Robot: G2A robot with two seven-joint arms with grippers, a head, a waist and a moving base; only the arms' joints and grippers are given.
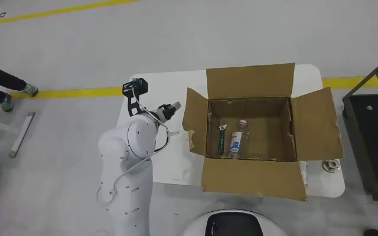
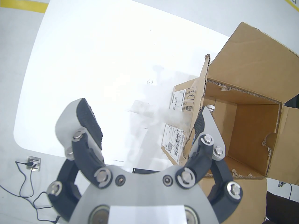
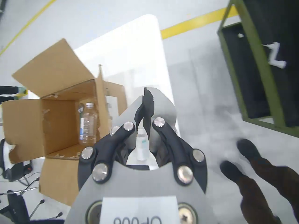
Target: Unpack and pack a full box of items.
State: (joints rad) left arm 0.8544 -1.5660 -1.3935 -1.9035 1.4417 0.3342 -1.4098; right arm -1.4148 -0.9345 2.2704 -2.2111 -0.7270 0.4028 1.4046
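An open cardboard box [image 1: 251, 82] stands on the white table [image 1: 171, 168] with all its flaps folded out. Inside lie a green-handled wrench [image 1: 221, 139] and a clear water bottle [image 1: 237, 139] side by side. My left gripper [image 1: 171, 108] hangs open over the bare table left of the box [image 2: 252, 54], with nothing between its fingers [image 2: 90, 115]. The bottle's cap [image 2: 211, 106] peeks over the box's torn wall. My right gripper [image 3: 144, 110] is shut and empty, off past the table's right front side. A small clear bottle [image 3: 142, 144] stands on the table.
A small round object [image 1: 331, 165] sits on the table near its right front corner. A dark green cart [image 1: 360, 130] stands on the floor just right of the table. The table's left half [image 2: 93, 59] is bare.
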